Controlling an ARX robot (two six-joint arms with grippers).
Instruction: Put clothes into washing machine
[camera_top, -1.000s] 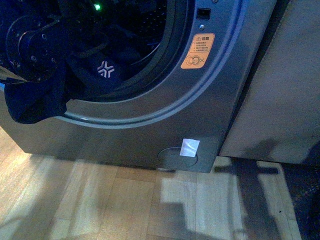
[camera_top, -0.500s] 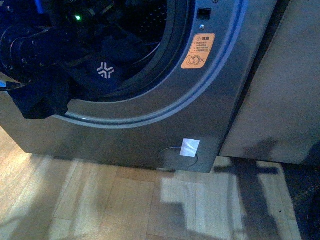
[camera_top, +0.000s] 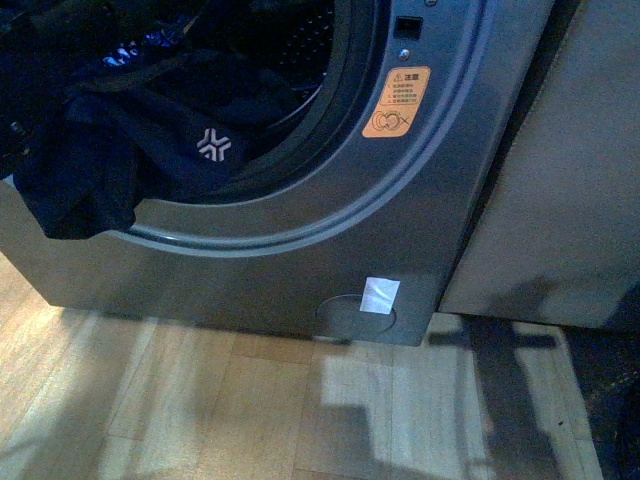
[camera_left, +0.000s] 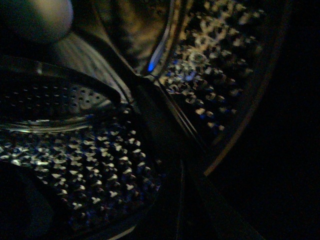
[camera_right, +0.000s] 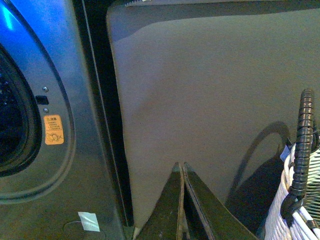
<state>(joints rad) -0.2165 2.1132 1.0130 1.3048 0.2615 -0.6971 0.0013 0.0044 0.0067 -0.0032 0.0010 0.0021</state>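
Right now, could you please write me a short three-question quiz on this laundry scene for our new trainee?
1. True or false: the clothes lie wholly inside the drum of the washing machine.
2. Multiple choice: the right gripper is A) open wide, B) shut with nothing held, C) shut on fabric.
3. Fill in: the white basket shows only in the ___ wrist view.

Key
1. False: part of the garment hangs over the lower door rim, outside the opening.
2. B: its fingers meet, and nothing shows between them.
3. Right.
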